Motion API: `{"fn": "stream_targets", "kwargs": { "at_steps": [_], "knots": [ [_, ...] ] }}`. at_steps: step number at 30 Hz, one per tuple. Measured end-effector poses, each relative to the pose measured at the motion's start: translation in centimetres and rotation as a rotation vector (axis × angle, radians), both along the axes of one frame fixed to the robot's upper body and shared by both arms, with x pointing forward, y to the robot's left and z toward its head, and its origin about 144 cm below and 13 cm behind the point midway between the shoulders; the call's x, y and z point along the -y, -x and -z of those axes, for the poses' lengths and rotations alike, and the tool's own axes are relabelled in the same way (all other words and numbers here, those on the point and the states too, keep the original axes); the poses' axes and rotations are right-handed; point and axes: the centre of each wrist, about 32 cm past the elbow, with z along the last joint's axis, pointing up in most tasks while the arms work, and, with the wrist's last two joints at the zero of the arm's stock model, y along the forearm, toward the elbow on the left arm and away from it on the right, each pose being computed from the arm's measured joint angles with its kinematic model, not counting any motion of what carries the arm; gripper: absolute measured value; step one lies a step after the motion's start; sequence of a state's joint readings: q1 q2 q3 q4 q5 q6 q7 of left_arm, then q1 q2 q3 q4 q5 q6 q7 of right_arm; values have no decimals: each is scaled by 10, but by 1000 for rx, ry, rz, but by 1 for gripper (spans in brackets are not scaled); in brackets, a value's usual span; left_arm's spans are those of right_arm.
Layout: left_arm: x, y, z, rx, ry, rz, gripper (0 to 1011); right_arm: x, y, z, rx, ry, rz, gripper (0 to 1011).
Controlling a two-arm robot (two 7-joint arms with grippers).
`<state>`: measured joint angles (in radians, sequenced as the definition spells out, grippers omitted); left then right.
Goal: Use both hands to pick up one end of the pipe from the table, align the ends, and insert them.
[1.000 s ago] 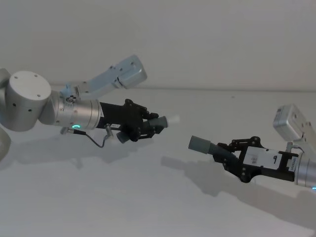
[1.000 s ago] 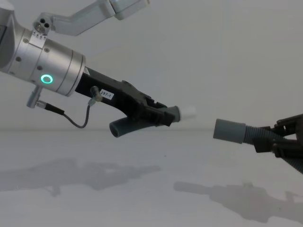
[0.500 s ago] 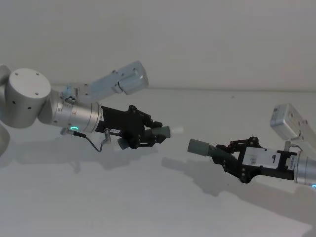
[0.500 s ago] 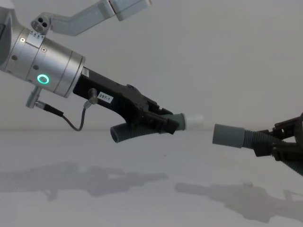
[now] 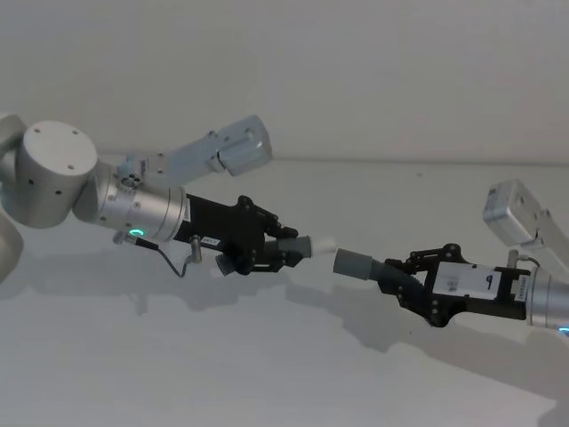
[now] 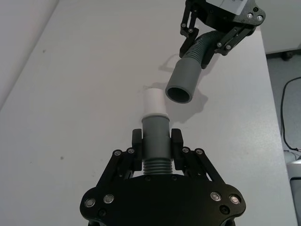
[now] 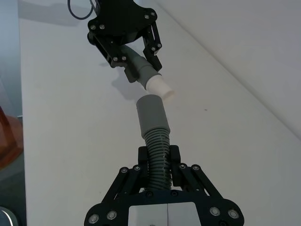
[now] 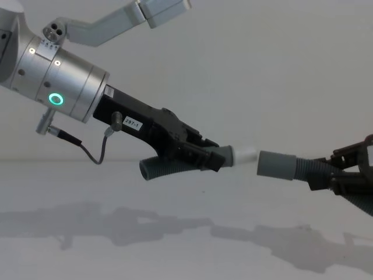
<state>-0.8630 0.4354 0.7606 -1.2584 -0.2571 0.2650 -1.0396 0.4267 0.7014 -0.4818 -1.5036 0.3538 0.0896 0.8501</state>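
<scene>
Both hose pieces are held clear above the table (image 5: pixel 267 374), on which only their shadows lie; places are given relative to the whitish tip (image 5: pixel 325 241). Nearest, in the right wrist view, the right pincer (image 7: pixel 160 162) is seen closed on the ribbed body of the right hose piece (image 7: pixel 157 155), whose wide plain sleeve (image 7: pixel 152 115) projects forward toward the tip (image 7: pixel 159 87). In the head view the right pincer (image 5: pixel 411 277) lies to the right of the tip and slightly lower, and its sleeve (image 5: pixel 353 263) is just beside the tip, its mouth facing it. In the chest view the sleeve (image 8: pixel 275 165) and the tip (image 8: pixel 245 155) are separated by a narrow gap, with the sleeve set a little lower; no entry of the tip into the sleeve is seen. In the left wrist view the open mouth of the sleeve (image 6: pixel 180 85) stands just beside and to one side of the tip (image 6: pixel 153 103), so the two ends are not quite in line. The tip belongs to the left hose piece (image 8: pixel 169 166), on a grey collar (image 6: pixel 155 136) behind which the left pincer (image 6: pixel 156 153) is clamped. In the chest view the left pincer (image 8: pixel 204 154) lies to the left of the tip, and the ribbed open end (image 8: pixel 148 170) curves downward behind it. Farther left, the silver arm (image 8: pixel 58 87) bears a green glowing ring (image 8: pixel 56 99).
</scene>
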Motion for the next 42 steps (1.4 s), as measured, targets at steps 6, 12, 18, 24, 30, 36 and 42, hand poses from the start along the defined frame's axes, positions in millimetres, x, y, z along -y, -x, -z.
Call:
{"fn": "stream_targets", "kwargs": {
  "at_steps": [6,12,18,24,30,36,42],
  "knots": [
    [0,-2,0,-4,-3,12,347,-1,-1,-1,-5,-3,-5,266],
    [1,-3,0,-7,-5,20,347,-2,-2,-1,-7,-5,-7,266],
    [1,-2,0,-11,-5,25,347,-2,-3,-1,-10,-4,-6,266],
    [1,-2,1,-14,-6,26,347,-2,-3,0,-12,-2,-1,266],
    [2,-1,1,-16,-7,27,347,-2,-3,0,-15,2,4,266],
    [3,-1,1,-18,-8,27,347,0,-3,0,-17,6,13,266],
    [3,0,1,-19,-9,28,347,1,-3,-1,-18,6,19,266]
  ]
}}
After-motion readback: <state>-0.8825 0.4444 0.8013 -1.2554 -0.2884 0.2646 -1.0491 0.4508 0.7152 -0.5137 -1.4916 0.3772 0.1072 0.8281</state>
